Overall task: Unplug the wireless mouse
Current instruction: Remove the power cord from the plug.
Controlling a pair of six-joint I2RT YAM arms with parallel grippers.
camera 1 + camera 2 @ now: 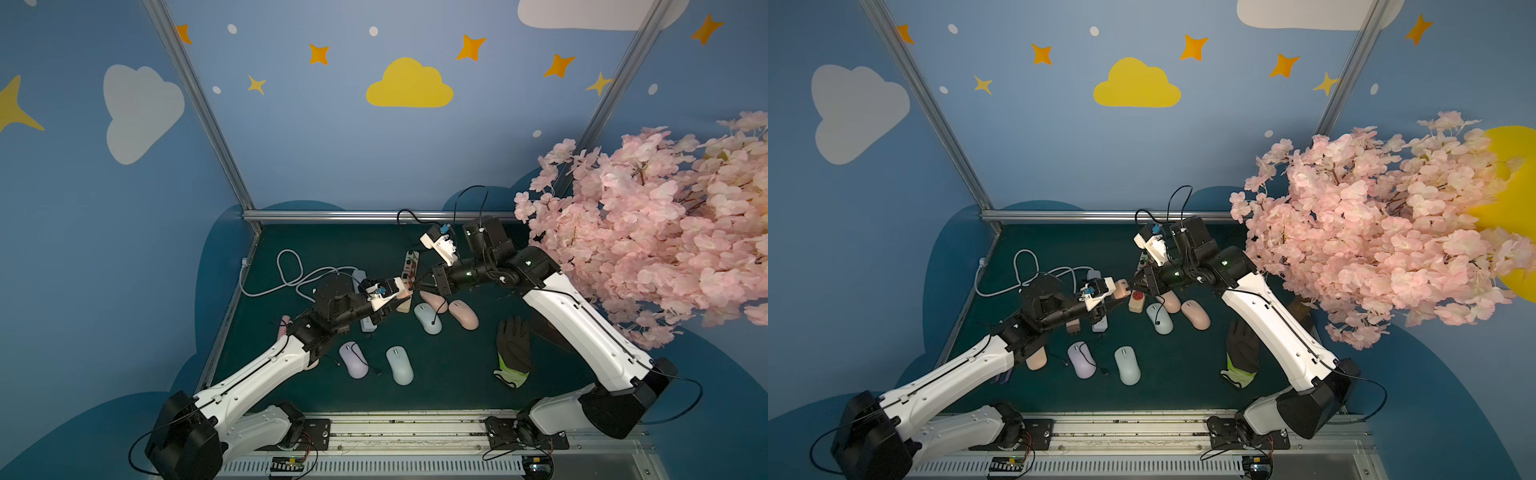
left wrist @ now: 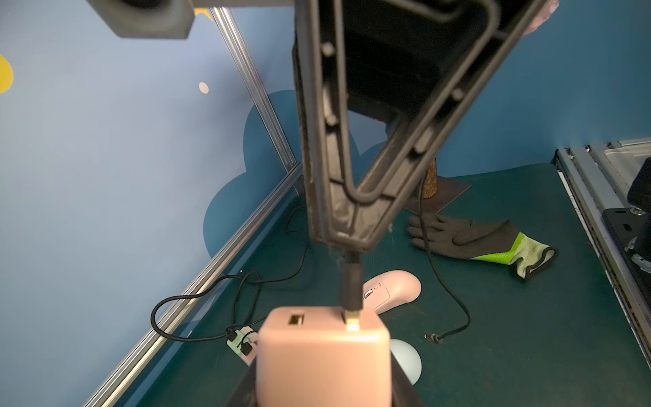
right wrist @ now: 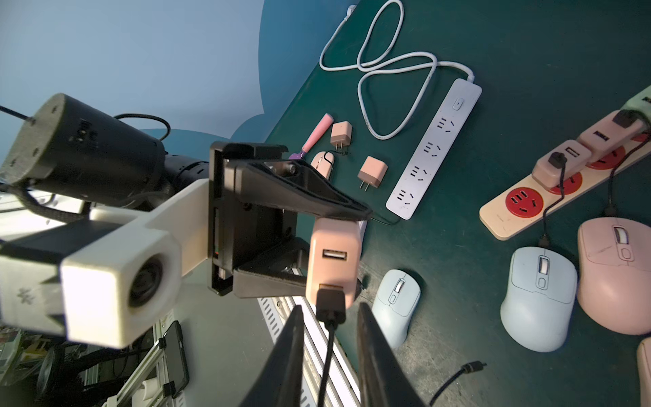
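Observation:
My left gripper [image 1: 402, 296] is shut on a pink USB charger [image 2: 324, 359], held above the table. A black USB plug [image 3: 330, 299] sits in one charger port, while the other port is empty. My right gripper [image 3: 327, 310] is open. Its fingers [image 2: 352, 176] stand on either side of the plug's rear and cable, with a small gap on each side. Several wireless mice lie below: a light blue mouse [image 3: 539, 299] and a pink mouse [image 3: 616, 275] are cabled to chargers on a strip. A small blue mouse [image 3: 396, 303] lies beside a loose cable end [image 3: 472, 366].
A cream power strip with red sockets [image 3: 521, 208] and a white power strip [image 3: 436, 148] lie on the green table. Two spare pink chargers [image 3: 372, 172] lie near the white strip. A black glove [image 1: 513, 349] lies to the right, and a pink blossom tree [image 1: 644, 216] overhangs the right arm.

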